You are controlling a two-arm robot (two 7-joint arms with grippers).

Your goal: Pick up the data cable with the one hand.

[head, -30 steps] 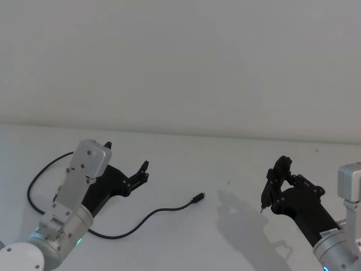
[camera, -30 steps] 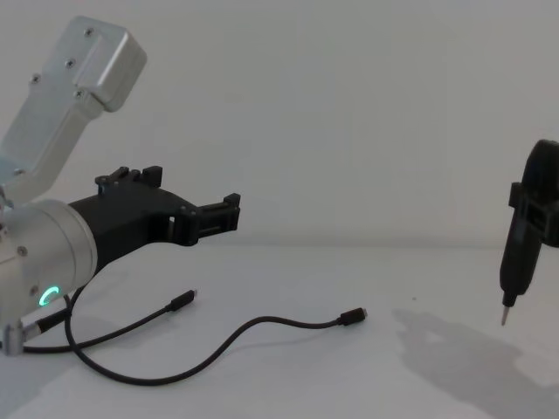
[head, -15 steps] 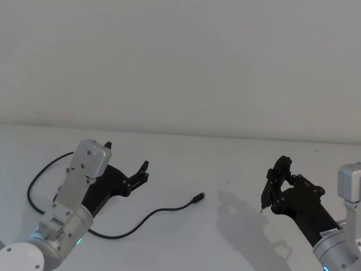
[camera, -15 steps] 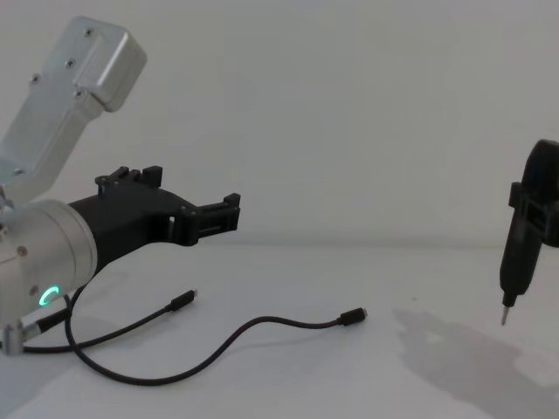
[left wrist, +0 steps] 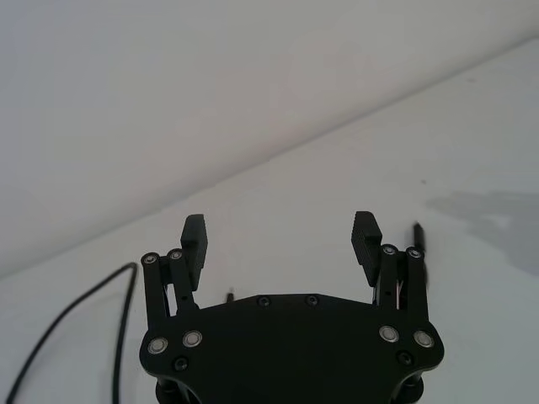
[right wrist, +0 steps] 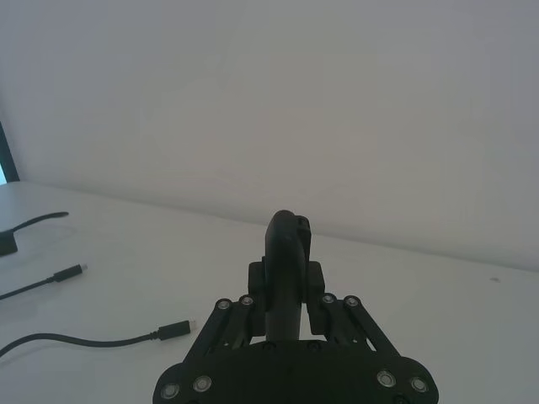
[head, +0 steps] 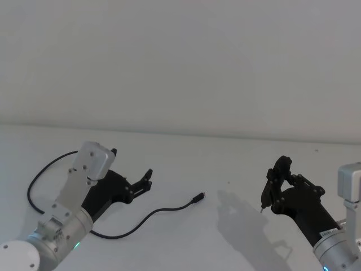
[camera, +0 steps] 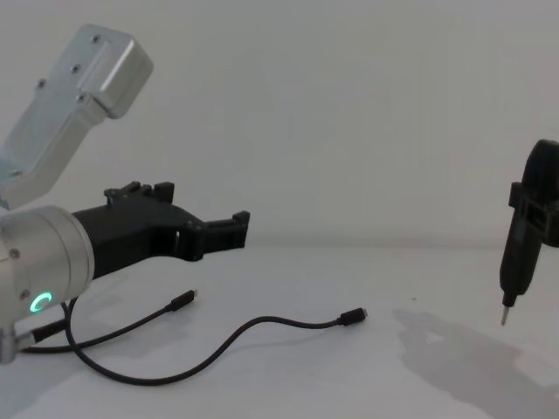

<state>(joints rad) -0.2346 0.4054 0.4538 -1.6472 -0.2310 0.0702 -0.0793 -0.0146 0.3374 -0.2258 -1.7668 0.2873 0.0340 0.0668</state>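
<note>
Left gripper [left wrist: 280,231]: fingers wide, over cable's [head: 161,210] left half | right gripper [head: 264,200]: fingers closed on a black tool, still, well right of cable | cable: likely light, limp, thin; pinch mid-run.

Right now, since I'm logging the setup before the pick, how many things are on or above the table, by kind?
Data cable: 1
Grippers: 2 (left gripper, open, above the cable's left part; right gripper, part shut on a black tool, held still at the right)
Black tool: 1
Total: 4
</note>
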